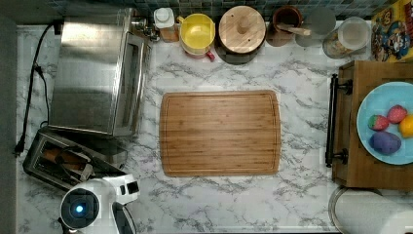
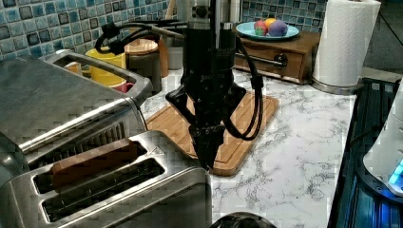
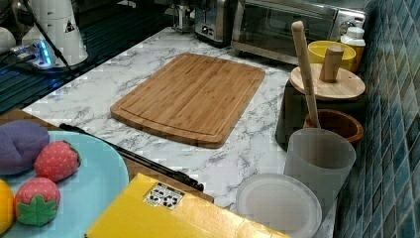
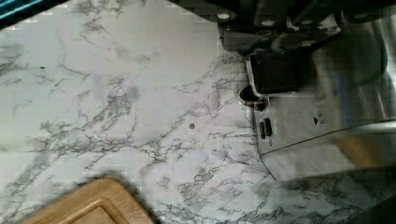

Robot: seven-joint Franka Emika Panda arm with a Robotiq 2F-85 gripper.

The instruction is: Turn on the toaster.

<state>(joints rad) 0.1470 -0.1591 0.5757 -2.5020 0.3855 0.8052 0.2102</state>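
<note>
The toaster (image 2: pixel 109 190) is a small brushed-steel box with two long top slots, at the left view's lower left. A brown slice of bread (image 2: pixel 92 161) stands in its far slot. In the top view the toaster (image 1: pixel 53 158) lies at the lower left, partly under my arm (image 1: pixel 97 204). My gripper (image 2: pixel 207 159) points straight down with its fingers shut into a point, empty, right at the toaster's end nearest the cutting board. The wrist view has the dark fingertips (image 4: pixel 278 72) against the toaster's steel end (image 4: pixel 327 121), by a small chrome part (image 4: pixel 250 95).
A large steel toaster oven (image 1: pixel 95 73) stands right behind the toaster. A wooden cutting board (image 1: pixel 220 132) lies mid-counter. Jars and a yellow cup (image 1: pixel 197 31) line the tiled wall. A blue plate (image 1: pixel 375 102) of fruit tops a wooden drawer box, with a paper towel roll (image 2: pixel 344 42) beside it.
</note>
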